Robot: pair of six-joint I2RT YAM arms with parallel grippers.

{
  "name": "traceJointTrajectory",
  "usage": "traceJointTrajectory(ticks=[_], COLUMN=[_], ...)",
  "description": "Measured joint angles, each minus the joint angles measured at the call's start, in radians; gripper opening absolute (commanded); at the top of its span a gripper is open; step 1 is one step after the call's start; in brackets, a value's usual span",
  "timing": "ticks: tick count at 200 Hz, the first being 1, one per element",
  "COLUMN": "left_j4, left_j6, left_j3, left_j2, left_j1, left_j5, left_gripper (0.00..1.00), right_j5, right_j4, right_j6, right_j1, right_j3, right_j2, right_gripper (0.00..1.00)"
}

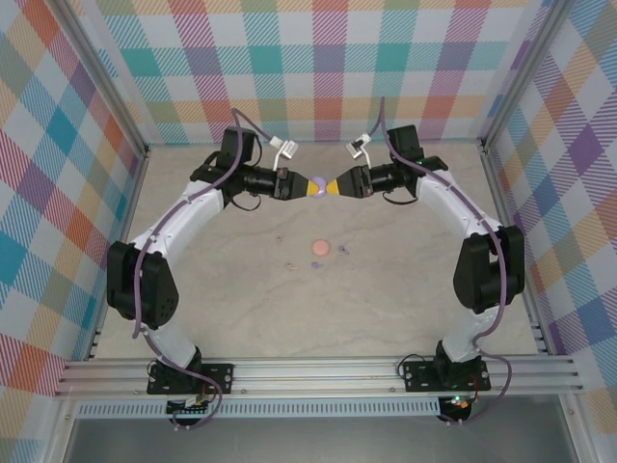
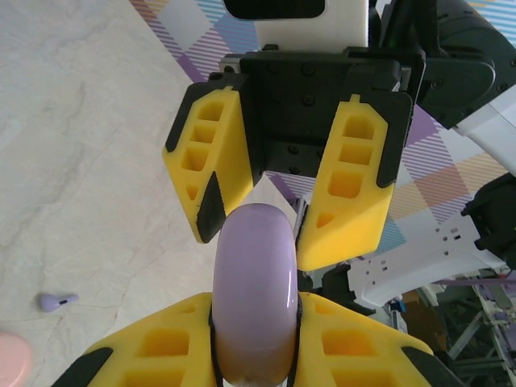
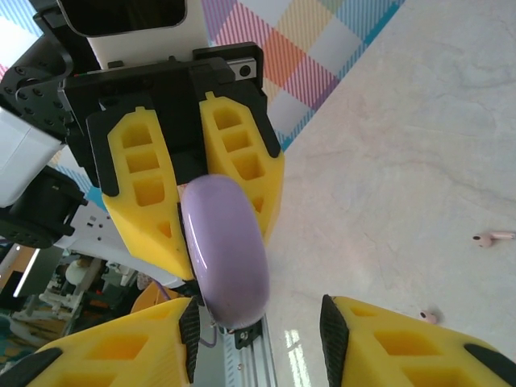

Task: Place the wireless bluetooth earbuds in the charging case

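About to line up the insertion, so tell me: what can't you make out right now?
- Rounded glossy lavender charging case: lid seam hidden, left claw covers its flanks, both wrist views.
- Tiny purple and pink earbuds: top view, too small to count.
- Flat pink round disc: left wrist view, cut by edge.

Pale, faintly veined surface [image 1: 386, 318], enclosed on three sides by plaid walls [image 1: 328, 68] in teal, orange, purple and yellow, silver metal posts [image 1: 108, 95] at the back corners, slotted aluminium rail [image 1: 318, 371] along the near edge
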Motion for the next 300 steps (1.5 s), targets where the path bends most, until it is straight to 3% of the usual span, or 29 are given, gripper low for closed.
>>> traceJointTrajectory(ticks=[91,127,151,168,217,300], left_j4=[-0.04,-0.04,-0.04,-0.04,-0.04,-0.055], left_j6=[0.019,0.018,0.018,0.013,-0.007,0.009], left_j3=[0.014,0.015,0.015,0.015,0.015,0.012], left_j2=[0.0,0.0,0.0,0.0,0.0,-0.031], left_j1=[-0.006,-0.011,-0.011,-0.011,-0.011,-0.009], left_j5=[0.007,0.008,0.007,-0.005,-0.115,-0.288], left_gripper=[0.14,0.17,0.25,0.37,0.58,0.63], right_j5=[-0.008,0.0,0.012,0.026,0.142,0.28], right_j4=[-0.071,-0.087,-0.09,-0.089,-0.07,-0.074], right_j6=[-0.051,-0.058,-0.058,-0.056,-0.007,0.052], right_j1=[0.03,0.03,0.03,0.03,0.033,0.033], right_j3=[0.049,0.05,0.05,0.05,0.05,0.049], right_j2=[0.0,0.0,0.0,0.0,0.0,0.0], right_gripper=[0.39,0.31,0.24,0.2,0.19,0.19])
